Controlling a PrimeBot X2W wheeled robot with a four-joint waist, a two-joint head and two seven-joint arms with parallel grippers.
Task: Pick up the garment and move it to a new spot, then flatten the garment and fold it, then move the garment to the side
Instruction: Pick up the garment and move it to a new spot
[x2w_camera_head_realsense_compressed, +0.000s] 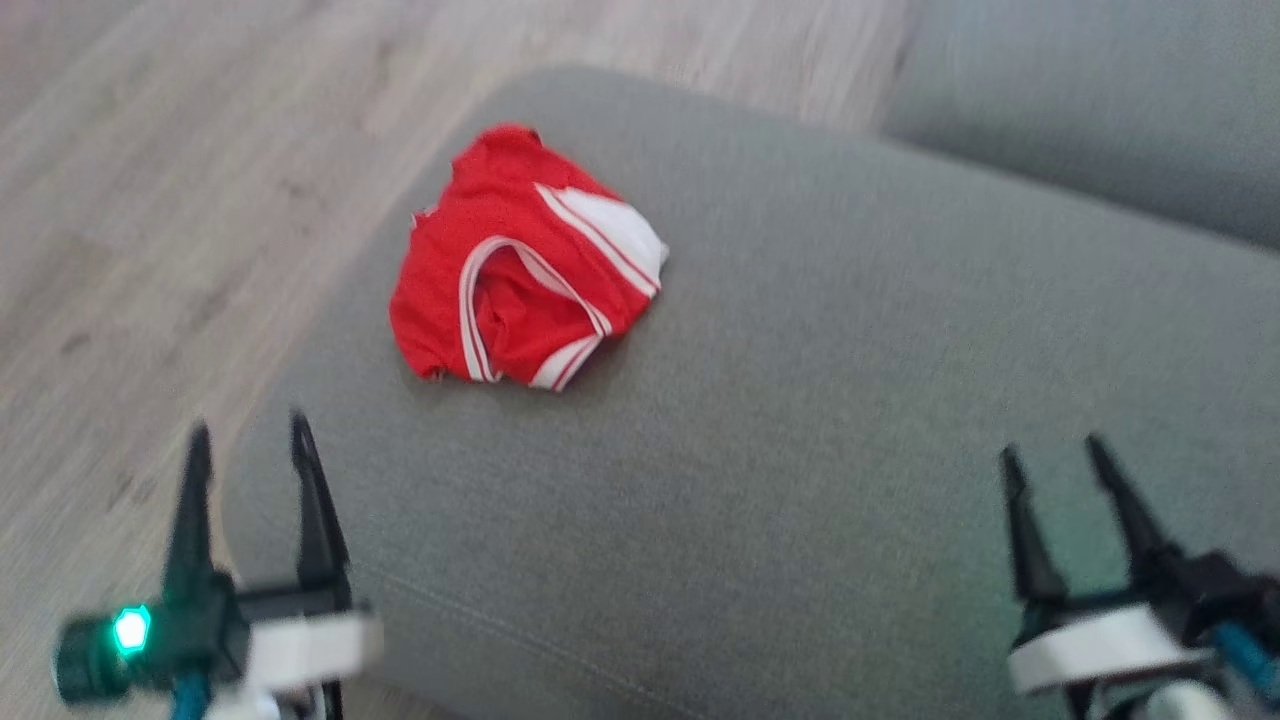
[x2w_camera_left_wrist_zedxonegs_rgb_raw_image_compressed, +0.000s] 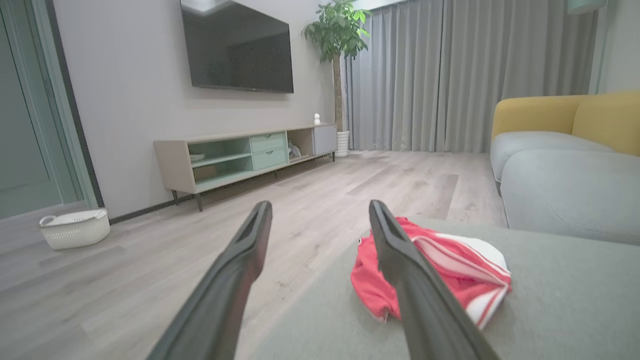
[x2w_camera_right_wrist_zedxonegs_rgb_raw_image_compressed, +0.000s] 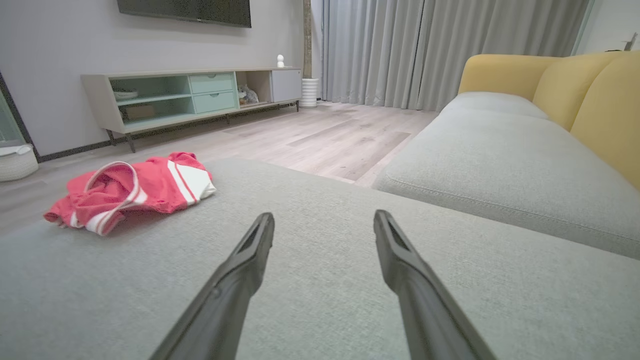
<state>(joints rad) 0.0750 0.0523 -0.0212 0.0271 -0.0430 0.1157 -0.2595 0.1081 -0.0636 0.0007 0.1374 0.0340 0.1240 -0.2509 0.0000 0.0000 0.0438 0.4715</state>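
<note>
Garment (x2w_camera_head_realsense_compressed: 520, 260) lies crumpled on the sofa cushion (x2w_camera_head_realsense_compressed: 850, 480), pickup not yet begun.
Both claws are empty, fingers apart: left claw (x2w_camera_head_realsense_compressed: 248, 425) has it at 1 o'clock, right claw (x2w_camera_head_realsense_compressed: 1052, 448) at 10 o'clock. Next I'd reach the left in and pinch a fold.

Red garment (x2w_camera_head_realsense_compressed: 510, 260), white-trimmed, crumpled, near cushion's edge

No words, numbers or signs can be read in any picture. The red garment (x2w_camera_head_realsense_compressed: 500, 215) in the upper middle of the head view has plain white stripes on it, and no letters can be made out there.
</note>
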